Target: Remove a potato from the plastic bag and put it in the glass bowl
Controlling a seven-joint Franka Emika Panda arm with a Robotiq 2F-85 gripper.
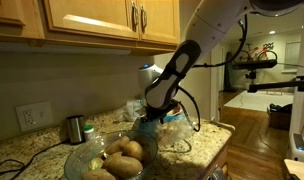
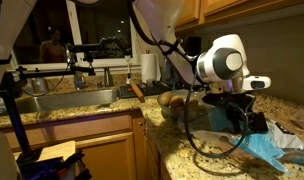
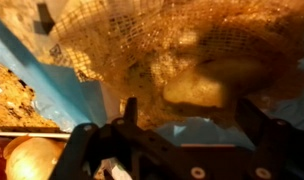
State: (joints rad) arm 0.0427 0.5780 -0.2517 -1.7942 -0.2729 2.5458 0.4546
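The bag [image 3: 142, 45] is netting over blue plastic and fills the wrist view, with a pale potato [image 3: 207, 85] showing inside it. My gripper [image 3: 192, 108] is open, its two dark fingers wide apart just short of that potato, with blue plastic between them. In both exterior views the gripper [image 1: 152, 112] [image 2: 242, 108] is lowered onto the bag [image 1: 175, 128] [image 2: 264, 148] on the counter. The glass bowl [image 1: 92, 162] [image 2: 164, 108] stands beside the bag and holds several potatoes [image 1: 122, 155] [image 2: 173, 98]. One of them shows at the wrist view's lower left [image 3: 32, 160].
A metal cup [image 1: 75, 128] stands by the wall behind the bowl, near a wall outlet [image 1: 27, 117]. Wooden cabinets [image 1: 92, 20] hang above. A sink [image 2: 62, 100] lies along the granite counter [image 2: 192, 150]. The counter's edge drops off past the bag [image 1: 220, 150].
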